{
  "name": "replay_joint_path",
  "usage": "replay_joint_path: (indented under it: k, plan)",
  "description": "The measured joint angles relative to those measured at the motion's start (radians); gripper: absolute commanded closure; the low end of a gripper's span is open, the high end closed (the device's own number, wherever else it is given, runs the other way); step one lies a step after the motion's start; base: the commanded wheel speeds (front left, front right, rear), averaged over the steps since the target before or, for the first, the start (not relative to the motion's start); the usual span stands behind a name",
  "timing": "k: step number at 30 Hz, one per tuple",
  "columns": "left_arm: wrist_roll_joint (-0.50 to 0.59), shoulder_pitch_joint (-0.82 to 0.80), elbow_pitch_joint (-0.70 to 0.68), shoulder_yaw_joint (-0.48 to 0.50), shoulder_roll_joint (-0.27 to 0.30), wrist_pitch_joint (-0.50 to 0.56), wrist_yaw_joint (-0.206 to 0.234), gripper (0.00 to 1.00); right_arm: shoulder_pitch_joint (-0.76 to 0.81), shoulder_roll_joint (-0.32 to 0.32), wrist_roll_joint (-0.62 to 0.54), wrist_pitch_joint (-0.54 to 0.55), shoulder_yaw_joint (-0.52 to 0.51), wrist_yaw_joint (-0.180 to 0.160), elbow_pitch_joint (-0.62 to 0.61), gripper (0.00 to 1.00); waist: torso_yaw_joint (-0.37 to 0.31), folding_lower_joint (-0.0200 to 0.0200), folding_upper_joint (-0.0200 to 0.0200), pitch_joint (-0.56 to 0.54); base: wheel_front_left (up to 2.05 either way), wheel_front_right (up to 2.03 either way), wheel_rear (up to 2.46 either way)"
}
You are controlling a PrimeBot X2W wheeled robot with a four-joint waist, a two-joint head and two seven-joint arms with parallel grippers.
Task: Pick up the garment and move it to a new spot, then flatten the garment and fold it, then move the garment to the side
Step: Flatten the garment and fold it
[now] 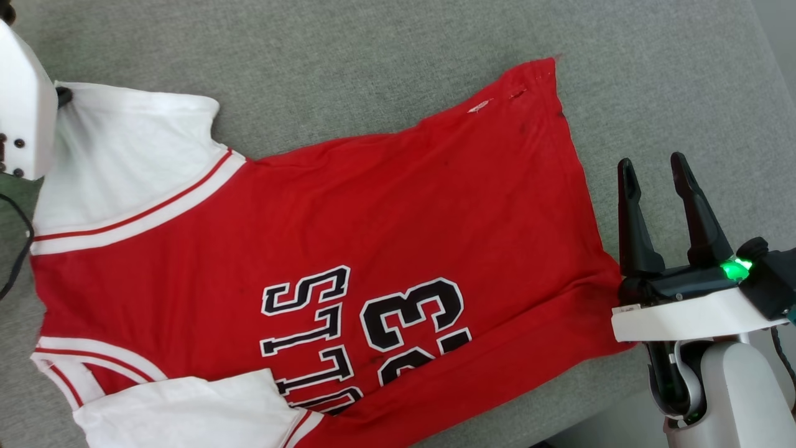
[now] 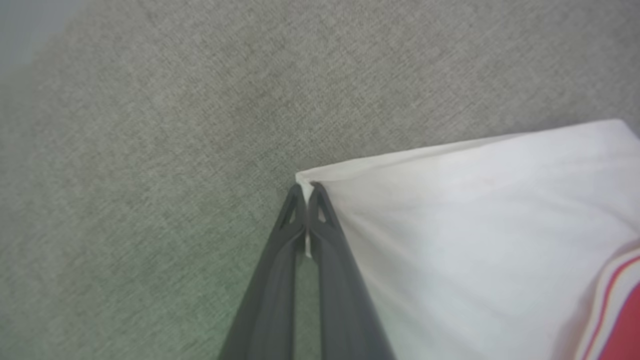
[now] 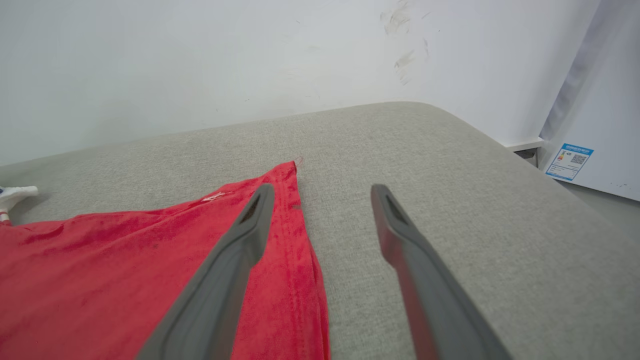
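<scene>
On grey upholstered surface [image 1: 385, 56]: garment [image 1: 398, 211] lies front-up, spread mostly flat, collar end twd robot's left, hem twd its right.

Left gripper [image 2: 306, 191]: fingers pressed together on corner of far white sleeve [image 1: 130, 155]; thin strip of white cloth shows betw. them. Fingers point steeply down at the surface, tips at sleeve corner. In head view the arm's white casing [image 1: 22, 106] sits at upper left by the sleeve edge, cut by frame; fingers mostly hidden behind it.

Right gripper [image 1: 652, 160]: fingers spread wide, nothing betw. them, pointing away from robot, just beside hem's middle stretch. In right wrist view one finger overlies the red hem edge, the other bare grey surface; contact w/ cloth: can't tell.

Hidden/cut off: near sleeve [image 1: 186, 410] lies over the lower part of the black lettering [image 1: 311, 336] and runs out of frame at bottom; the 23 is partly lost in a fold. Small pale mark [image 1: 480, 107] nr hem, too small to make out.
</scene>
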Motion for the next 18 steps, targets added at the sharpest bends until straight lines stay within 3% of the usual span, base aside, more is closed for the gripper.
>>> replay_joint_path:
  k: [6, 10, 13, 18]
  plan:
    - [0.023, 0.009, 0.021, 0.001, -0.050, -0.196, 0.000, 1.00, 0.000, 0.000, -0.051, 0.007, -0.003, 0.000, 0.013, 0.00, 0.023, 0.0000, 0.0000, -0.042, 0.00, 0.00, 0.00]
    - [-0.011, 0.049, -0.020, -0.012, -0.069, -0.304, 0.000, 1.00, 0.001, -0.024, -0.080, 0.074, 0.007, 0.000, 0.009, 0.00, 0.046, 0.0000, 0.0000, -0.090, 0.00, 0.00, 0.00]
    - [-0.016, 0.082, -0.068, -0.035, -0.054, -0.362, 0.000, 1.00, 0.001, -0.082, -0.086, 0.171, 0.020, 0.000, -0.002, 0.00, 0.068, 0.0000, 0.0000, -0.128, 0.00, 0.00, 0.00]
    - [-0.044, 0.129, -0.160, -0.028, -0.030, -0.456, 0.000, 1.00, -0.016, -0.191, -0.078, 0.428, 0.035, 0.000, -0.005, 0.00, 0.116, -0.0001, 0.0000, -0.176, 0.00, 0.00, 0.00]
